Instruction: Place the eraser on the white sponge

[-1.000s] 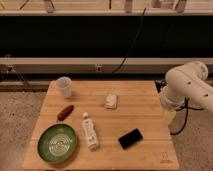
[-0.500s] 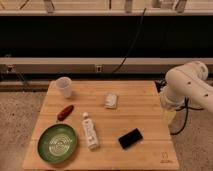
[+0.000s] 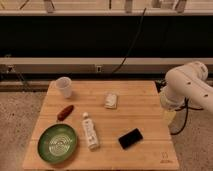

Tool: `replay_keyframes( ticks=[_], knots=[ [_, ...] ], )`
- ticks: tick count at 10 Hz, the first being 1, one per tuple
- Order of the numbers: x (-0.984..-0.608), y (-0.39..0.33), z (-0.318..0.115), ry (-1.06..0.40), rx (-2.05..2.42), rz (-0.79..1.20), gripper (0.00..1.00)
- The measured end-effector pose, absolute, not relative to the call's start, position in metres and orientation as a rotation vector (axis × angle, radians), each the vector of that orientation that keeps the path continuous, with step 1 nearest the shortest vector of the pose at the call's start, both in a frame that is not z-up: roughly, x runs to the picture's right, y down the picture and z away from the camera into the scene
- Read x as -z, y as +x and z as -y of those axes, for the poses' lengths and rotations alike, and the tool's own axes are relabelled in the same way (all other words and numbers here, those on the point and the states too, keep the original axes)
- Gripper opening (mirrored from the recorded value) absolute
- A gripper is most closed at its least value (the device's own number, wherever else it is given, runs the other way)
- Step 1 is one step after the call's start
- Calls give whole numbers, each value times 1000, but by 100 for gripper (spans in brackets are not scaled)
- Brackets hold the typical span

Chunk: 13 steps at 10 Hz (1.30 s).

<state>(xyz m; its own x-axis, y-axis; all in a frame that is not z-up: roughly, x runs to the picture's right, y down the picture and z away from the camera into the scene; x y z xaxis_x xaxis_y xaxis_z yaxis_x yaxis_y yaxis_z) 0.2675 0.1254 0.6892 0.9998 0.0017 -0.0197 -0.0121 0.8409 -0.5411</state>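
Rounded white arm (image 3: 189, 86), black cable (image 3: 186, 114), pale fingers (image 3: 169, 118) just beside the table (image 3: 142, 102)

Dim warm light, soft shadows; hand (image 3: 170, 116) at table (image 3: 142, 102) right edge.
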Motion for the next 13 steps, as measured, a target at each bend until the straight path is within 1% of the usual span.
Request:
replay_keyframes(
  ticks=[5,7,13],
  knots=[
    [-693,255,-140,-573,30,5,80],
    [-698,247,-157,-578,72,26,80],
    [-700,234,-177,-594,133,51,80]
  ],
)
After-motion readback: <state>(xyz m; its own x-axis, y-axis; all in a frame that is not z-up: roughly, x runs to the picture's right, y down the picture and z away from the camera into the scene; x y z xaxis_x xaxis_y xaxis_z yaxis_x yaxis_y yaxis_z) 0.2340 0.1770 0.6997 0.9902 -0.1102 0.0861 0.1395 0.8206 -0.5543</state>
